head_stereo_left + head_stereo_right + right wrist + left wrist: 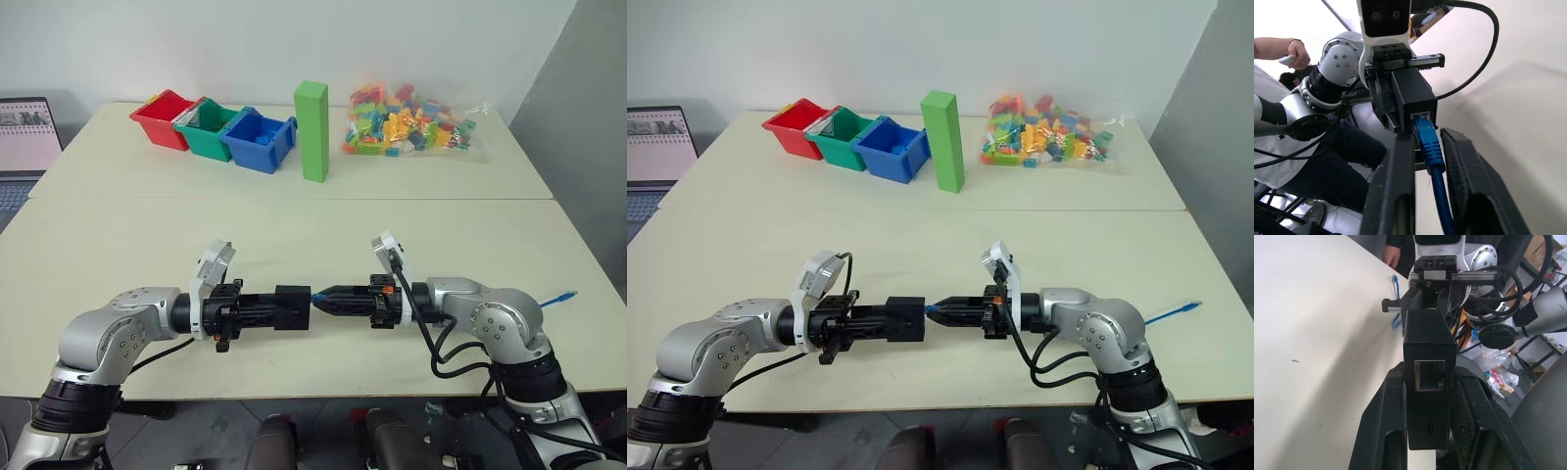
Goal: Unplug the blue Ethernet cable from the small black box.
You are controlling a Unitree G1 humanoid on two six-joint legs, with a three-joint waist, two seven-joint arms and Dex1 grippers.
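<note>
Right wrist view, centre frame: right gripper (pixel 1425 161) pinches the blue Ethernet cable (pixel 1426 142), plugged into the small black box (pixel 1413 93) clamped by the left gripper (pixel 269 308).

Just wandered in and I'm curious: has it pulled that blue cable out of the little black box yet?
Not yet. The left hand already grips the small black box, and the right hand has closed on the blue Ethernet cable at its plug, which sits in the box's port. Pulling the two apart is what is left.
</note>
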